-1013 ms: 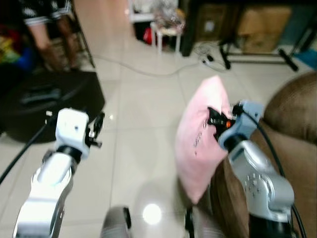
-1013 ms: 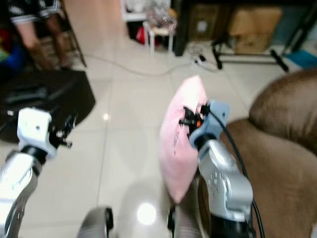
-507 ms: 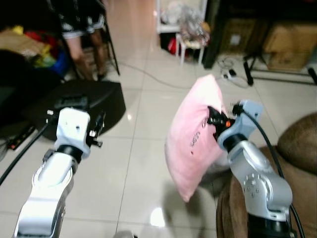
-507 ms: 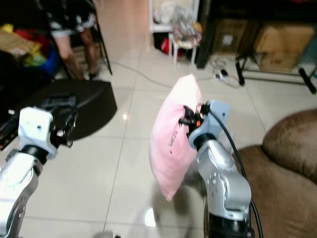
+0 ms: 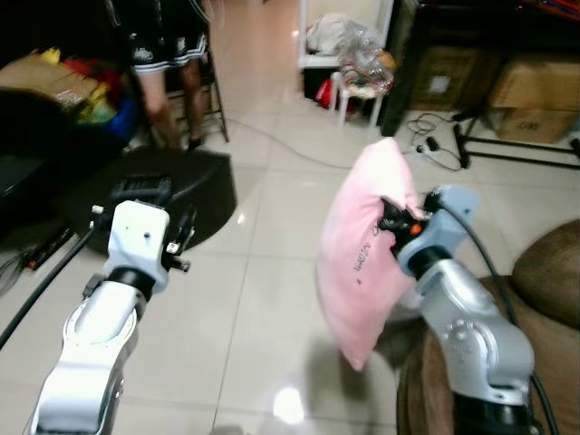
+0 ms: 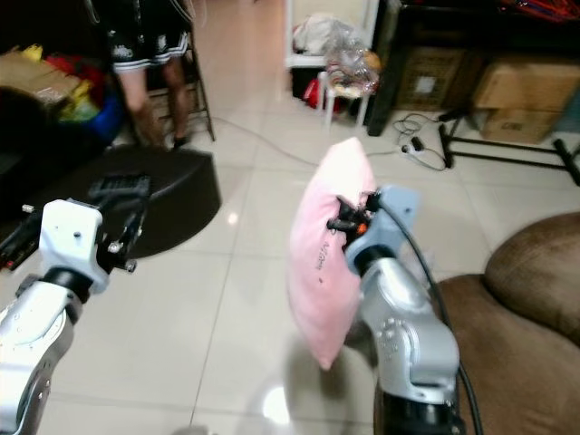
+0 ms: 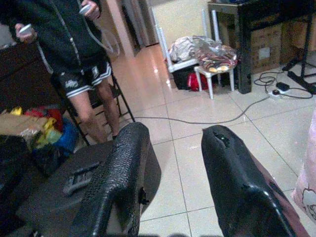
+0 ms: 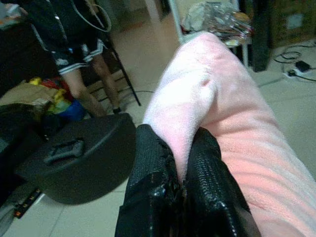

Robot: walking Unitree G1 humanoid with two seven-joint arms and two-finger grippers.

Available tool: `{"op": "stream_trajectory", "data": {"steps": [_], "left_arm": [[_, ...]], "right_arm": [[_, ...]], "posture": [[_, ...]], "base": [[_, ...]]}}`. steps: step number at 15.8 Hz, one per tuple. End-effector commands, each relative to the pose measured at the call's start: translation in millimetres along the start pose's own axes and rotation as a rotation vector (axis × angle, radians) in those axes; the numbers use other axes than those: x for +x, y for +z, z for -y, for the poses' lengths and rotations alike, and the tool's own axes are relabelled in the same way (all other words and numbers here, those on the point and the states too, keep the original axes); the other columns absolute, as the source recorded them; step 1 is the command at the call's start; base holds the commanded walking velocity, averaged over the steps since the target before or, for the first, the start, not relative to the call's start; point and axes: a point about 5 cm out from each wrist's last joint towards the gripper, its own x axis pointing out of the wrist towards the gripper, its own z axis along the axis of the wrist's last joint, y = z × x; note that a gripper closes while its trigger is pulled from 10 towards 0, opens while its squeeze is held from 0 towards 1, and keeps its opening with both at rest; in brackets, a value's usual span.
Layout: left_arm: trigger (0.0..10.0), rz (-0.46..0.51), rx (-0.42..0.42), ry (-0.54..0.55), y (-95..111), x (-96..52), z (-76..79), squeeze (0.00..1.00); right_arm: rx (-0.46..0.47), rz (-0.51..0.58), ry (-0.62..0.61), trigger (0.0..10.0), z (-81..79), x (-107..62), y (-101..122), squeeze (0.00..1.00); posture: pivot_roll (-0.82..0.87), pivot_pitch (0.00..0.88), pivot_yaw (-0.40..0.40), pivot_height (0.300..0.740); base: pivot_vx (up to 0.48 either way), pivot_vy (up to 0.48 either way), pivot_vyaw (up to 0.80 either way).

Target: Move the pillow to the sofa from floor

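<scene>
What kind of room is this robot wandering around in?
Most likely a lived-in living room at home: a brown sofa at the right, a pale tiled floor, and a small white stool piled with bags near cardboard boxes.

Item count, floor area
One pink pillow [image 5: 367, 263], one brown sofa [image 6: 526, 308], one black case [image 6: 149, 195], one white stool [image 5: 358, 91], one person [image 7: 74, 54], three cardboard boxes [image 6: 521, 86].

Fuzzy pink cloth pillow [image 5: 367, 258], glossy tiled floor [image 5: 263, 299], matt brown fabric sofa [image 6: 526, 299].
</scene>
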Motion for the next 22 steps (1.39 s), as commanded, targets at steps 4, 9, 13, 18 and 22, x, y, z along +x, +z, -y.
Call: {"op": "stream_trajectory", "data": {"steps": [4,9,13,18,22], "left_arm": [[10.0,0.022,0.002,-0.014,3.0,3.4,5.1,0.0],[10.0,0.01,0.003,-0.009,-0.2,3.7,7.2,0.0],[10.0,0.013,0.012,-0.013,0.8,5.3,7.3,0.0],[10.0,0.016,0.011,0.019,1.3,4.2,4.8,0.0],[10.0,0.01,0.006,0.016,-0.1,5.0,5.5,0.0]], "right_arm": [[-0.032,0.01,0.007,10.0,-0.8,0.8,2.7,0.0],[-0.016,0.008,-0.012,10.0,1.8,-1.9,0.2,0.0],[-0.009,0.01,-0.014,10.0,1.6,-1.9,0.8,0.0],[-0.008,0.006,-0.003,10.0,-1.6,0.0,-0.9,0.0],[-0.011,0.001,-0.011,10.0,0.0,0.4,-1.0,0.0]], "posture": [[-0.05,0.0,0.0,0.74],[-0.06,0.0,0.007,0.74],[-0.06,0.0,0.009,0.74],[-0.05,0.0,0.0,0.74],[-0.05,0.0,-0.004,0.74]], "base": [[0.0,0.0,-0.75],[0.0,0.0,-0.77],[0.0,0.0,-0.78],[0.0,0.0,-0.78],[0.0,0.24,-0.78]]}}
